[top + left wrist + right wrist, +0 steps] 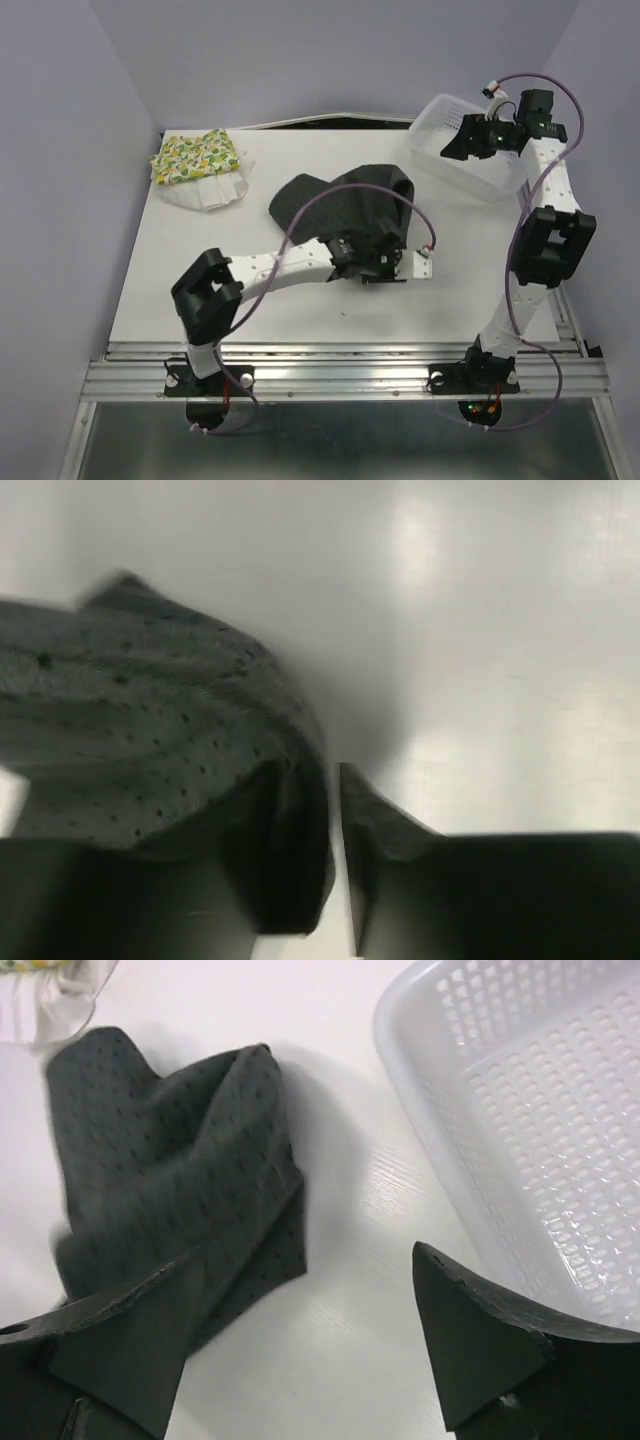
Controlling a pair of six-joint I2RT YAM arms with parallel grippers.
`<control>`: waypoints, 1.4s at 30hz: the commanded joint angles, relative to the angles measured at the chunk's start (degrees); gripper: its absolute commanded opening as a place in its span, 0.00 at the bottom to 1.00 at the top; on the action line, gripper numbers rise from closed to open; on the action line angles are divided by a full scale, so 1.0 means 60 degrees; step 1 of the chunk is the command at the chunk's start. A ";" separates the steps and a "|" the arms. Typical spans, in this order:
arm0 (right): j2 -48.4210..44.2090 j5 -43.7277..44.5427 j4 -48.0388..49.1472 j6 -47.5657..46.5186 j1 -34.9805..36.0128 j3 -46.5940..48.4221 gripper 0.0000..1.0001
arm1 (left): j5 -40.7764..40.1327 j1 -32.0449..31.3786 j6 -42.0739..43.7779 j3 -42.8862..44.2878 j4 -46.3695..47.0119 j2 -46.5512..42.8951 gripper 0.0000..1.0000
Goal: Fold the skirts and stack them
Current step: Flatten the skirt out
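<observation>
The black skirt (340, 200) lies bunched in the middle of the table. My left gripper (385, 262) is at its near right edge. In the left wrist view the left gripper (338, 780) is partly open, with the dotted black cloth (150, 730) bunched against the left finger. My right gripper (468, 140) is open and empty, held high beside the basket. In the right wrist view it (305, 1250) hangs over the black skirt's edge (170, 1170). The folded lemon-print skirt (195, 155) lies on the folded white skirt (212, 190) at the back left.
A white mesh basket (500, 178) stands at the back right and shows beside my right fingers (420, 1090). A purple cable (300, 225) loops over the black skirt. The table's near edge meets a metal rail (340, 365).
</observation>
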 commanded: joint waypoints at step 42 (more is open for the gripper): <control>-0.1998 0.2627 -0.3155 -0.6794 0.0921 -0.5939 0.33 | 0.4915 0.0862 0.3115 0.1173 -0.2519 0.1746 0.74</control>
